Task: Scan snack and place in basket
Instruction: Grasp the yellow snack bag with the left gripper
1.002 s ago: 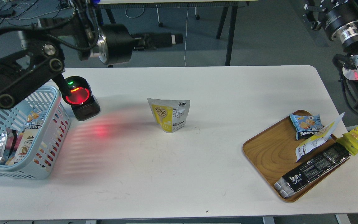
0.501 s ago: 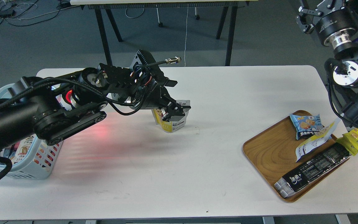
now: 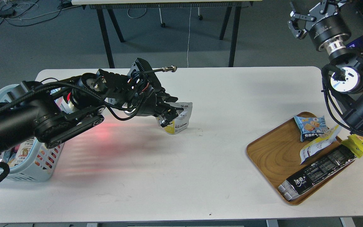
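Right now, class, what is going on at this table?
The robot's left hand is at the pouch standing mid-table, its fingers around the pouch's left side; whether they grip it is unclear. The pouch still sits on the table, so it is not yet in the basket at the left, which already holds other packs. The right hand is raised off to the right, holding nothing. A tray of snacks lies below it.
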Robot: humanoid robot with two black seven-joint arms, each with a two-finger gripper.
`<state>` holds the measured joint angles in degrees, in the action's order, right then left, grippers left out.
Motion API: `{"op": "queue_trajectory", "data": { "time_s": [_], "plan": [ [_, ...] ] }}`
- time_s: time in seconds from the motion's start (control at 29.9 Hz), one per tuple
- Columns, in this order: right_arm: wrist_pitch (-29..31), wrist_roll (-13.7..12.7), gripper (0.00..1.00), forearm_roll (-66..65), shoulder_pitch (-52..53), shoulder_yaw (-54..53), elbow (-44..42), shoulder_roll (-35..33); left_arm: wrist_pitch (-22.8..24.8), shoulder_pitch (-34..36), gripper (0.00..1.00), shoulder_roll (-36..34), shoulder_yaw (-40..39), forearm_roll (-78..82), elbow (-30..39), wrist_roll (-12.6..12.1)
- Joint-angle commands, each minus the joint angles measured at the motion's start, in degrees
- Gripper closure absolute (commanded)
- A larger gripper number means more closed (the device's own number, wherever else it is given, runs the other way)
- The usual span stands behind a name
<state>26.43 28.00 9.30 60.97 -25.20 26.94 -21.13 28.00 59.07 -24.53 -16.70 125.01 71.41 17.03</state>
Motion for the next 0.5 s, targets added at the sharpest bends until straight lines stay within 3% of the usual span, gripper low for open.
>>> {"op": "queue_trajectory", "data": {
  "time_s": [0.0,0.17,0.47],
  "plan": [
    [0.02,0.0,0.03,-0.07,-0.06,-0.12,1.71,-1.28,0.0,-0.35,0.85,-0.08,0.0,-0.01,-0.4,0.73],
    [-0.07,0.0,0.03,-0.07,-0.06,-0.2,1.89,-1.98,0.0,-0.71,0.99,0.1,0.0,-0.01,-1.71,0.55],
    [1.57,0.0,0.03,0.02,-0.15,-2.4,1.71,-4.27,0.0,-0.53,1.0,-0.95,-1.23,-0.01,-0.84,0.73]
  ]
}}
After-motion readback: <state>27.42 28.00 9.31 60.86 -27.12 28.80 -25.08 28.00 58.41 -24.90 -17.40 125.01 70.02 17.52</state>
